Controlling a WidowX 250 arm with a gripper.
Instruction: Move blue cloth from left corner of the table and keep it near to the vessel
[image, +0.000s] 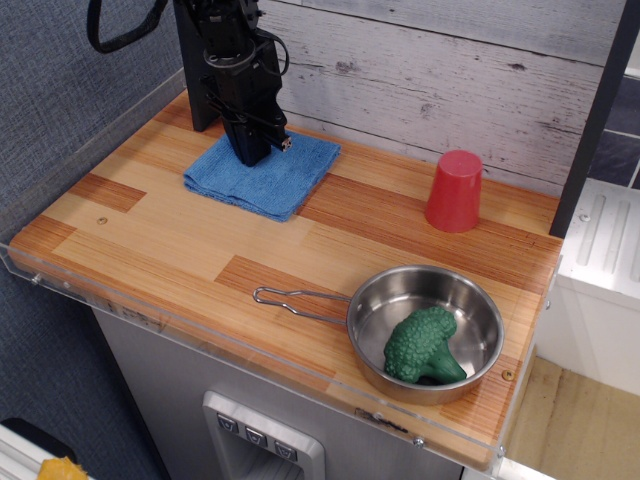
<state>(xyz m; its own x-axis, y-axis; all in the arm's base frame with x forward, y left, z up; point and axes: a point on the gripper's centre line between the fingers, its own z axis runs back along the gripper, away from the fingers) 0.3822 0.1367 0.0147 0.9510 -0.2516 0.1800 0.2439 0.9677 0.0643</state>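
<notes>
The blue cloth lies flat on the table at the back left. My black gripper points straight down and rests on or just above the cloth's back part. Its fingertips merge into one dark mass, so I cannot tell whether they are apart or pinching the cloth. The vessel, a shiny steel pan with a wire loop handle, sits at the front right, well apart from the cloth. A green broccoli lies inside it.
A red plastic cup stands upside down at the back right. A whitewashed plank wall runs along the back and a grey fabric panel along the left. A clear acrylic rim edges the table's front.
</notes>
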